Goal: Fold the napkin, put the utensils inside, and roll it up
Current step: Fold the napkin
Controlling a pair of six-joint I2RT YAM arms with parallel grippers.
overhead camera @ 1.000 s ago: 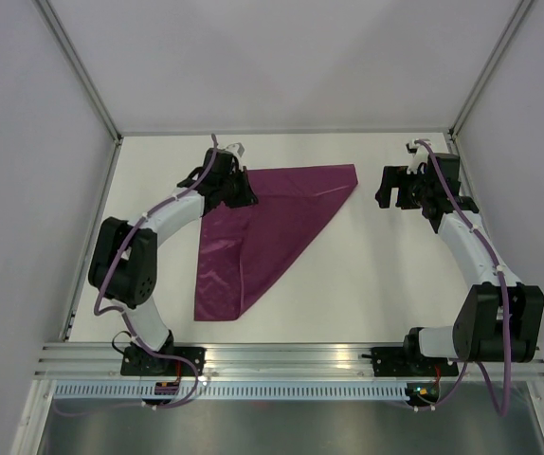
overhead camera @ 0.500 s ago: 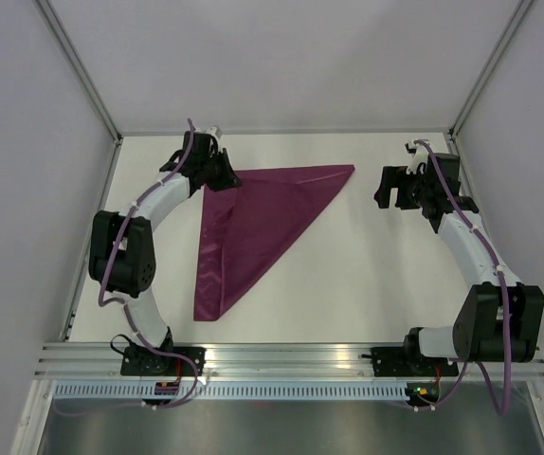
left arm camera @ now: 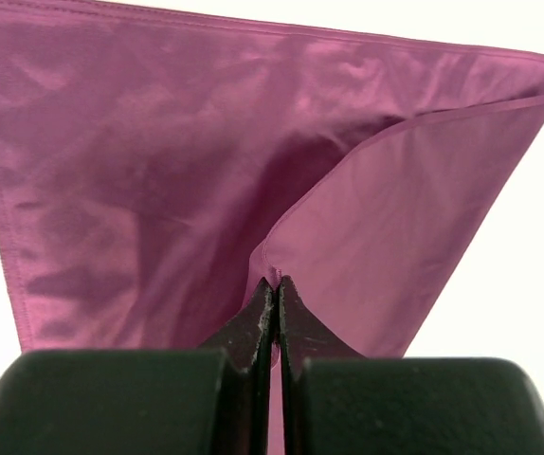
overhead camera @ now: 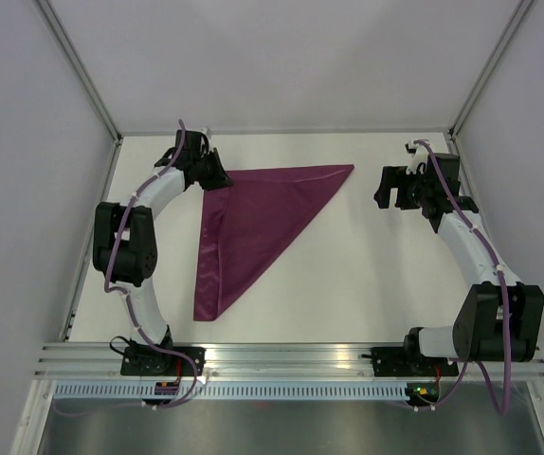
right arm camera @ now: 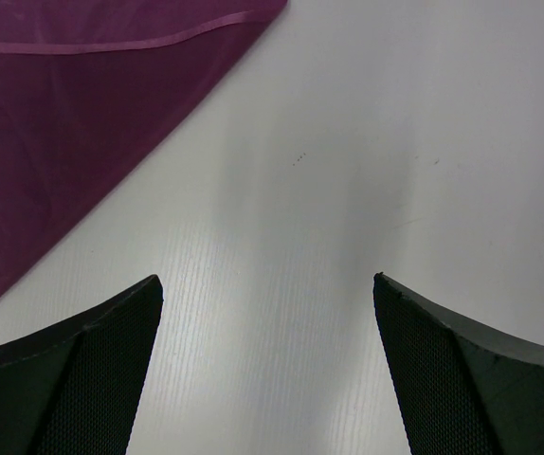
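Napkin [overhead camera: 253, 223] lies on the white table [overhead camera: 376, 275] left of centre, folded into a triangle. One long edge runs along the far side and another runs down the left side toward the near edge. The diagonal slants from the far right corner to the near left tip. That near tip lies close to the metal rail [overhead camera: 291, 355] at the table's front.

Left gripper [left arm camera: 274, 284] is at the napkin's far left corner with its fingers pressed fully together, pinching a small pucker of the magenta cloth between the tips. In the left wrist view the pinched layer rises to the tips as a lighter flap, its hemmed edge curving away to the right. The darker layer under it spreads out flat beyond, creased and slightly shiny.

Right gripper [right arm camera: 267, 280] hangs over bare table to the right of the napkin's far right corner, apart from the cloth. Its fingers stand wide apart and nothing is between them. In its own view, that corner with its hem shows at the upper left.
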